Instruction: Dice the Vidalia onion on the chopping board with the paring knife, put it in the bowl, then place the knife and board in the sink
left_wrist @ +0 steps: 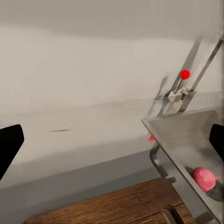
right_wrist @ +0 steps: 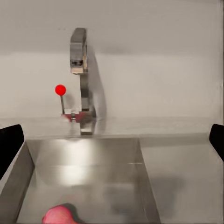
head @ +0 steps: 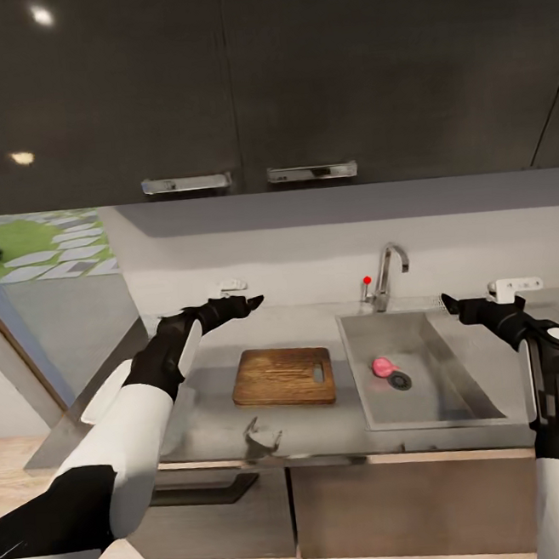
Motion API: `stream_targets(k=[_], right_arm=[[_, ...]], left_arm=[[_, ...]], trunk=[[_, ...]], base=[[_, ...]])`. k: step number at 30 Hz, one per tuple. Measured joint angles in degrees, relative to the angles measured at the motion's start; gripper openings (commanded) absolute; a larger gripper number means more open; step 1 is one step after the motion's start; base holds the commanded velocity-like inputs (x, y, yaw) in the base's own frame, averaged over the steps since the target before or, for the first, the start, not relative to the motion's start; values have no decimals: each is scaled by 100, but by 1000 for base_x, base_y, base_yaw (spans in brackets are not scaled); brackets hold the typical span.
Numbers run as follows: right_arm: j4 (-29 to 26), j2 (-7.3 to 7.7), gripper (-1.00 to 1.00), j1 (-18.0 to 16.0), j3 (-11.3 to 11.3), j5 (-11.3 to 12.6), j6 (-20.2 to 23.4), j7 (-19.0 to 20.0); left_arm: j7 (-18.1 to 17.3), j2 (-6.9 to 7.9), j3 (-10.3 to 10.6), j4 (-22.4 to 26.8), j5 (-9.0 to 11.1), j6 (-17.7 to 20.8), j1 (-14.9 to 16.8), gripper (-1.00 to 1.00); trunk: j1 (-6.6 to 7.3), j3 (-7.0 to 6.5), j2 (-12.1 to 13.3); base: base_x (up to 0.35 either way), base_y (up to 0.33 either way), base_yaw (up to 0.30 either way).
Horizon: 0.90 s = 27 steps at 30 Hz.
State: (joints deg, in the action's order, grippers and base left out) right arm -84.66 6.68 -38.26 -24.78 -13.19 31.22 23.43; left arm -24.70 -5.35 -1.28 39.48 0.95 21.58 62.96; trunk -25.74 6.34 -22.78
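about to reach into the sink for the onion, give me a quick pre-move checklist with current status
1. Onion in the sink, near the drain: ok.
2. Onion free of other things: ok.
3. Right gripper empty, fingers apart in its wrist view: ok.
4. Right gripper above the onion: not ok, it hangs off near the sink's far right corner.
5. Chopping board bare on the counter: ok.
6. Knife and bowl located: cannot tell.

Pink onion [head: 382, 366]; brown grained chopping board [head: 283, 377]; grey sink [head: 462, 399].
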Motion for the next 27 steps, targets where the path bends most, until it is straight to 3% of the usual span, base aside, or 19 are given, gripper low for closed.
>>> stream_targets(k=[8, 9, 10, 17, 27], right_arm=[[14, 0, 100, 0, 14, 8, -5, -256], [16, -1, 100, -1, 14, -9, -16, -1372], [16, -1, 100, -1, 18, 7, -15, -1452], [18, -15, 100, -1, 43, 21, -21, -1508], [9, -54, 100, -1, 443, 129, -14, -1512]], left_arm=[[0, -5, 2, 1, 0, 0, 0, 100], [-1, -5, 3, 1, 0, 2, 0, 100], [0, -6, 3, 1, 0, 3, 0, 100], [0, -6, 6, -6, 0, 8, 0, 100], [0, -6, 5, -17, 0, 9, 0, 100]], trunk=[[0, 0, 0], [0, 0, 0], [0, 0, 0], [-1, 0, 0], [-1, 0, 0]], base=[[0, -318, 0], [0, -318, 0], [0, -318, 0], [-27, -318, 0], [-105, -317, -67]])
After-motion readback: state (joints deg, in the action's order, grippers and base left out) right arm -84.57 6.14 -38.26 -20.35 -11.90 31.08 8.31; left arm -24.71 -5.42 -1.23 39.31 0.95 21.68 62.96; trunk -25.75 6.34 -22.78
